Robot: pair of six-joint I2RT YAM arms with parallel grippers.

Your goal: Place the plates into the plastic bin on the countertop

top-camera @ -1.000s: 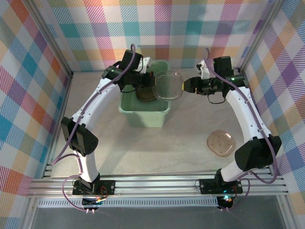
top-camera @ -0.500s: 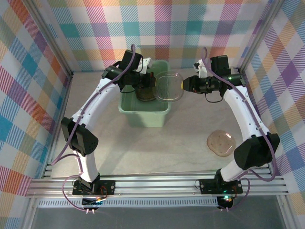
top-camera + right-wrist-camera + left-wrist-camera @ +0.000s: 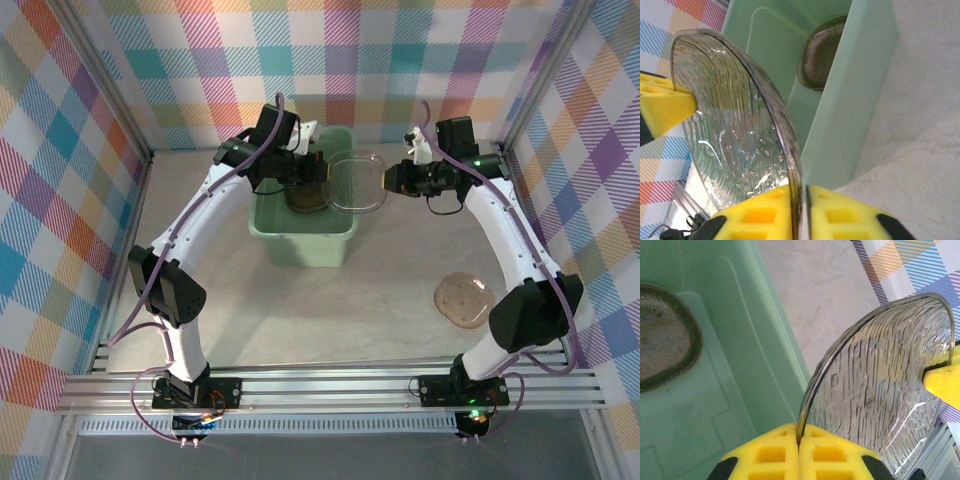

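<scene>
A translucent ribbed plate [image 3: 357, 180] hangs on edge just right of the mint-green plastic bin [image 3: 270, 228], gripped from the left. My left gripper [image 3: 320, 172] is shut on its left rim; in the left wrist view the yellow pads [image 3: 775, 452] pinch the plate [image 3: 880, 385]. My right gripper [image 3: 390, 180] is closing on the opposite rim, and in the right wrist view the plate [image 3: 735, 125] runs down between the pads [image 3: 840, 212]. Brownish plates [image 3: 306, 196] lie stacked inside the bin. One more plate [image 3: 463, 298] lies on the countertop [image 3: 300, 310] at the right.
Plaid walls [image 3: 60, 200] close in the countertop on the left, back and right. The bin's right wall [image 3: 865, 90] stands directly under the held plate. An aluminium rail [image 3: 320, 385] with both arm bases runs along the near edge.
My right gripper has moved in slightly to the left and its jaws have nearly closed onto the plate's right rim. The left arm and the plate have held still.
</scene>
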